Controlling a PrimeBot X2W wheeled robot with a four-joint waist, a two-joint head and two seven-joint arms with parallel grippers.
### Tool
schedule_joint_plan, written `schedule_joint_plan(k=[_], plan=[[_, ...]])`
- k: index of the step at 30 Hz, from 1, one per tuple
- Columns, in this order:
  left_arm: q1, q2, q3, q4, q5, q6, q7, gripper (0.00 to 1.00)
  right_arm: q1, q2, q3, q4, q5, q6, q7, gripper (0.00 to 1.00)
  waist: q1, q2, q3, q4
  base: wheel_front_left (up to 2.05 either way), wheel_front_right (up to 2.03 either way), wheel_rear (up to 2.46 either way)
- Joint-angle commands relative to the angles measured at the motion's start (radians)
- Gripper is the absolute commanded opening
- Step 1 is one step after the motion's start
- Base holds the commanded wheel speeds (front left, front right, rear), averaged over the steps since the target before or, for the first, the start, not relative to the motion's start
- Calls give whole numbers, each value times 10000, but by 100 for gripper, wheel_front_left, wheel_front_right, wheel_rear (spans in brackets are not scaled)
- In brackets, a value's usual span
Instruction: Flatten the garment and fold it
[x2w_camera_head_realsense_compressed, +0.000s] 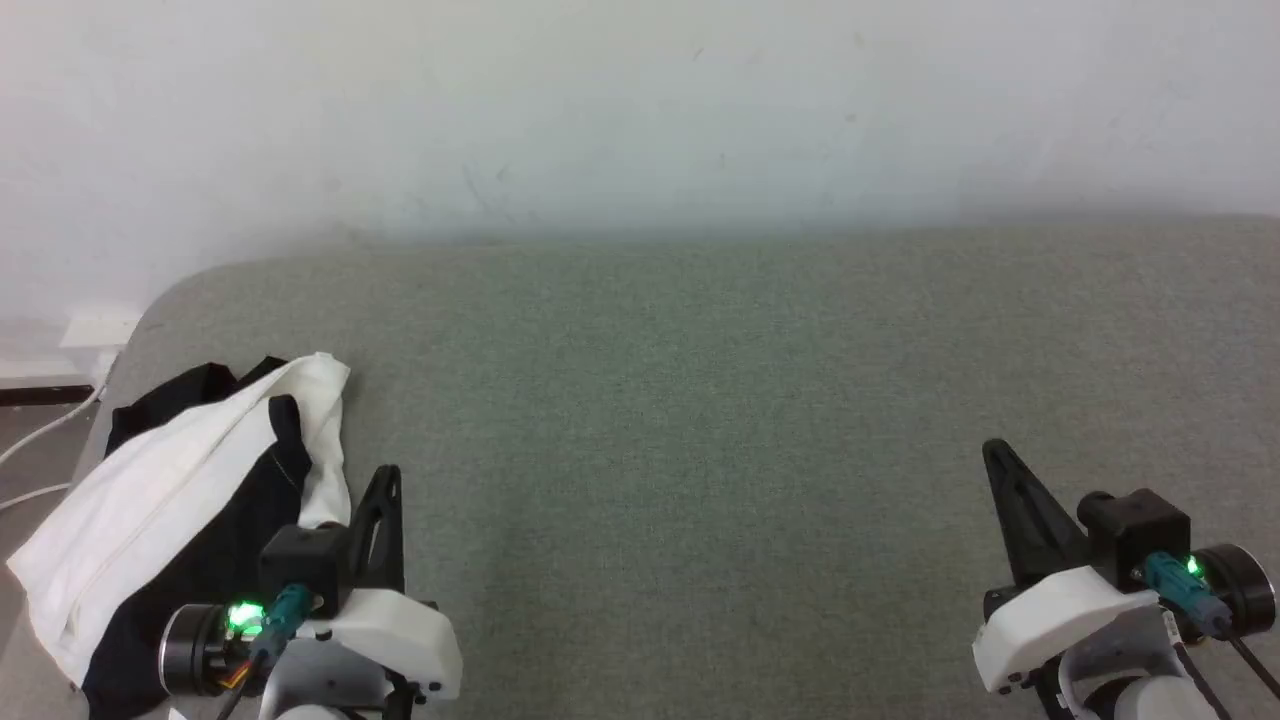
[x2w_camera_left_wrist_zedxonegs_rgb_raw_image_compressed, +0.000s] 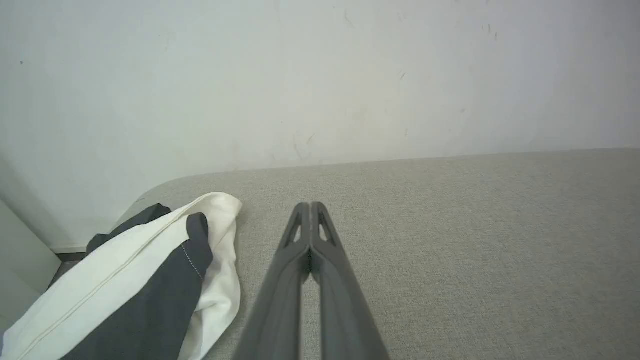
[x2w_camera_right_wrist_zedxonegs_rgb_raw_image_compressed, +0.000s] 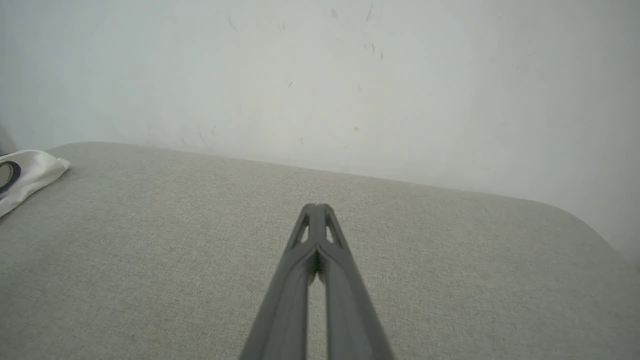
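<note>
Step in hand: flattening, not yet begun. The garment (x2w_camera_head_realsense_compressed: 150, 490) lies bunched at the left edge of the worktop (x2w_camera_head_realsense_compressed: 700, 400). The left claw (x2w_camera_head_realsense_compressed: 389, 480) is pressed together and empty, just beside the garment. The right claw (x2w_camera_head_realsense_compressed: 998, 458) is pressed together and empty, well apart from it. Next move, likely: spread the left claw, pinch a fabric edge, then draw the garment toward the centre.

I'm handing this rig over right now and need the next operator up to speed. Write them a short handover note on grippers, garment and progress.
Left gripper: shut, empty, fingers just right of the garment, not touching it.
Right gripper: shut, empty, over bare surface well away from it.
Garment: crumpled heap at the left edge of the grey padded surface.
Done: nothing yet.
Left: grasp it, spread it flat, fold.
</note>
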Motion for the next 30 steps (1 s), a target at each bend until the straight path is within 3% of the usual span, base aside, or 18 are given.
schedule_joint_plan(k=[1,16,17,30], plan=[[-131,-26,43,-57,64,-78,1,0,-146,26,-12,7,-72,-21,5,0,0,1,0,0,0,0,0],[-131,-26,43,-57,64,-78,1,0,-146,26,-12,7,-72,-21,5,0,0,1,0,0,0,0,0],[0,0,0,0,-1,0,-1,100,0,0,0,0,1,0,0,100,0,0,0,0,0,0,0],[-28,-1,-163,92,-300,-56,-259,100,149,-1,-81,23,203,-2,-255,100,0,0,-50,15,0,0,0]])
